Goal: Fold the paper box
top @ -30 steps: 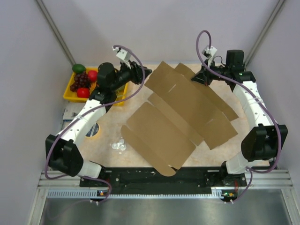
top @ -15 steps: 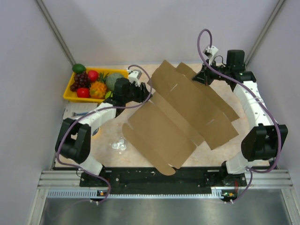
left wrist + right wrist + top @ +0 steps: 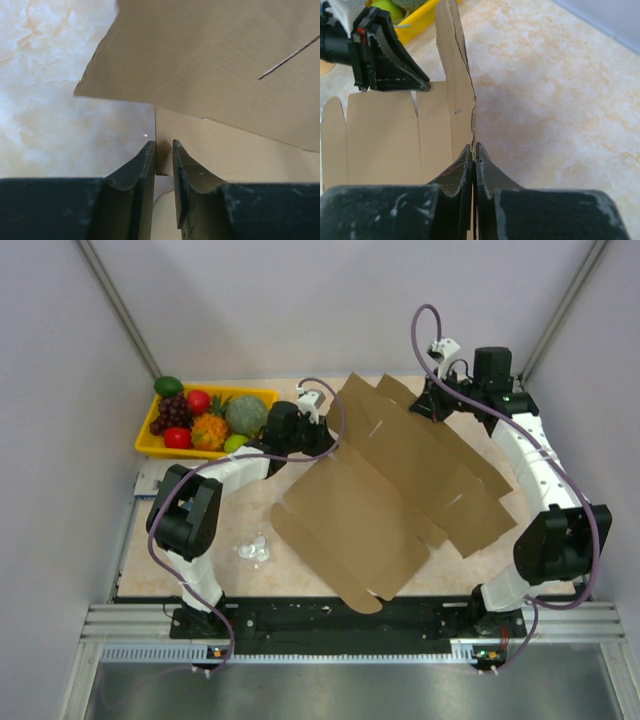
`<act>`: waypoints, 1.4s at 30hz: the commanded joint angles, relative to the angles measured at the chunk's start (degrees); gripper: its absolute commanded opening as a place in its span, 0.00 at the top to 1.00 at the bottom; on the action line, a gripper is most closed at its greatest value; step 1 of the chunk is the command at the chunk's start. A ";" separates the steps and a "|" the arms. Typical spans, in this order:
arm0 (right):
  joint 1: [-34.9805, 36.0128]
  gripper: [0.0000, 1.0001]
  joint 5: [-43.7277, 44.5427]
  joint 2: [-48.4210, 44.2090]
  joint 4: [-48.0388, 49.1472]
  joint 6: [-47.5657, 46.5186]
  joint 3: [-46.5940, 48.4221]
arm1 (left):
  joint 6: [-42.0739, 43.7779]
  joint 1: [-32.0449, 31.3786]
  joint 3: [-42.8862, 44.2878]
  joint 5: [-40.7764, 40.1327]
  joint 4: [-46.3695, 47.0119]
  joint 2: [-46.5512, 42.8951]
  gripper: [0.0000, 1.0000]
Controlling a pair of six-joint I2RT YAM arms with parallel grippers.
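right gripper (image 3: 474,150) clamped on raised flap of paper box (image 3: 380,500); left gripper (image 3: 163,150) jaws narrowly apart at its panel edge, grip unclear

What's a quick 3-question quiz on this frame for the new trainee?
1. True or false: the right gripper is shut on an edge of the box.
2. The tray holds: A) fruit B) tools C) nothing.
3. Which gripper is on the box's tray side?
Key: 1 true; 2 A; 3 left gripper.
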 commanded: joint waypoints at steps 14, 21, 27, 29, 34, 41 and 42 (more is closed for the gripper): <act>9.76 1.00 19.62 -1.41 2.07 7.56 -3.68 | -2.84 -3.22 -0.53 -1.34 5.01 2.19 0.54; 9.76 1.00 14.78 -1.05 1.98 6.60 -4.21 | -0.83 -2.87 2.80 0.32 1.67 5.88 0.48; 9.67 1.00 12.93 -1.23 1.90 6.07 -3.68 | -0.91 -1.38 8.08 6.56 -2.47 11.24 0.46; 9.23 1.00 11.28 -1.40 1.98 5.63 -3.51 | -0.30 -1.20 8.25 9.01 -2.02 12.12 0.44; 7.04 1.00 4.51 -1.23 2.16 5.45 -2.98 | -0.03 0.12 11.86 14.47 -4.24 15.90 0.44; 3.17 1.00 2.12 -0.26 3.39 7.29 -2.89 | -2.67 1.35 5.63 17.38 8.15 13.71 0.76; 2.90 1.00 2.12 0.00 3.65 7.82 -2.63 | -2.75 1.35 3.18 16.77 9.91 13.01 0.78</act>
